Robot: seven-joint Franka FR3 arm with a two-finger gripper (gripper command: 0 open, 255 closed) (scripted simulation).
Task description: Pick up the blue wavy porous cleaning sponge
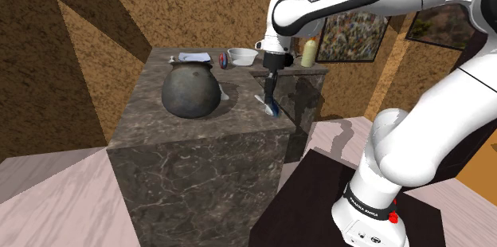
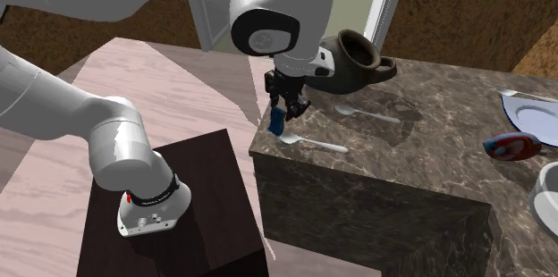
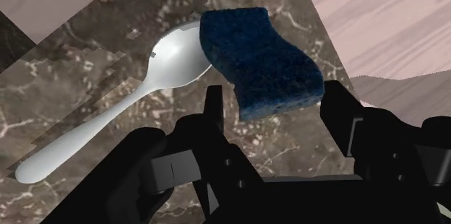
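Wrist view: tool (image 3: 275,94) open around the near end of the blue sponge (image 3: 256,53), over a spoon (image 3: 116,116) on the bench (image 3: 65,63); sponge judged light, soft and squashy, best gripped mid-body.

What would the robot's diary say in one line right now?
gripper at blue sponge | sponge overlaps spoon bowl in wrist view | spot: dark marble counter corner | lift: unclear

Shoulder view behind stand (image 1: 318,186); second exterior side-on, sharing counter (image 1: 199,130); wrist view close
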